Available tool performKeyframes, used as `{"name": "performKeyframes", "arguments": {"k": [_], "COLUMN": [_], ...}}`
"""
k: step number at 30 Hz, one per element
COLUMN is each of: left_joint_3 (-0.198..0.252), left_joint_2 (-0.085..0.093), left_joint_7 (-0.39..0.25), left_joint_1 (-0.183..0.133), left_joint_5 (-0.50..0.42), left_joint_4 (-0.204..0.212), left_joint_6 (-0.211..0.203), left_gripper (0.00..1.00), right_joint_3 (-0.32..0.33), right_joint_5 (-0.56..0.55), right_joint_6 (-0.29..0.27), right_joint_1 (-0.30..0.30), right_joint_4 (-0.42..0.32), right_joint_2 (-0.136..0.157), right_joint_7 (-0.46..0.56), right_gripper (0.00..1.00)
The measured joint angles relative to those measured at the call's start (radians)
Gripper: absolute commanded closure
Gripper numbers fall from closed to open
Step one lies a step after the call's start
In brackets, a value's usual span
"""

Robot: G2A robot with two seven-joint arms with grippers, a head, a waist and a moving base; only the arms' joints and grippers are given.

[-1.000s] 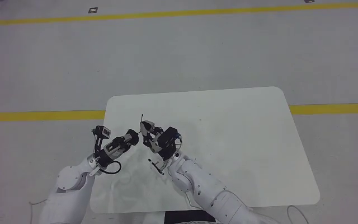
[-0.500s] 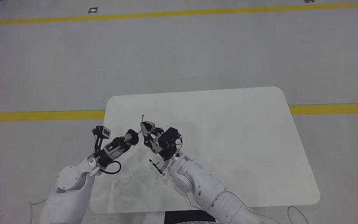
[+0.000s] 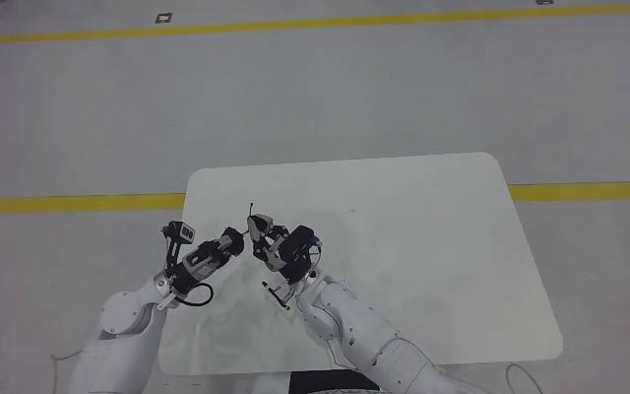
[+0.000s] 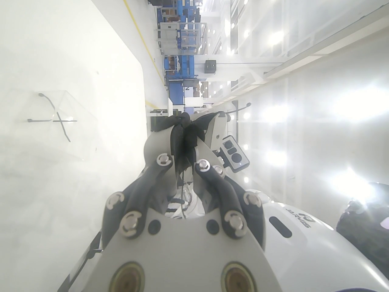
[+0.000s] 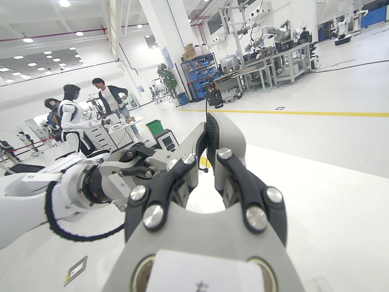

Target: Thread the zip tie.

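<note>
Zip tie stays pinched between right gripper's jaws; left gripper's jaws closed just beside, nothing shifted.

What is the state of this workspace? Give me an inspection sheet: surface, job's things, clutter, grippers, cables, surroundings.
Surface: white table with rounded corners; both arms are over its near left part.
Job's things: thin black zip tie, standing up out of the right gripper.
Clutter: clear tray on the table, with spare zip ties in it.
Grippers: right gripper shut on the zip tie; left gripper shut, close beside it; whether it holds anything cannot be told.
Cables: black cable looped at the left arm's wrist.
Surroundings: yellow floor lines; shelving with blue bins in the hall.
</note>
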Motion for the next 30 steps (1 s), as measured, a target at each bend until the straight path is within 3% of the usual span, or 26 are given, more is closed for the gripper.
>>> {"name": "performKeyframes", "arguments": {"k": [30], "left_joint_3": [0.0], "left_joint_2": [0.0], "left_joint_7": [0.0], "left_joint_1": [0.0], "left_joint_5": [0.0], "left_joint_4": [0.0], "left_joint_6": [0.0], "left_gripper": [1.0], "right_joint_3": [-0.005], "right_joint_5": [0.001], "right_joint_6": [0.003], "right_joint_1": [0.003], "right_joint_4": [0.003], "right_joint_2": [-0.004], "right_joint_7": [-0.005], "right_gripper": [1.0]}}
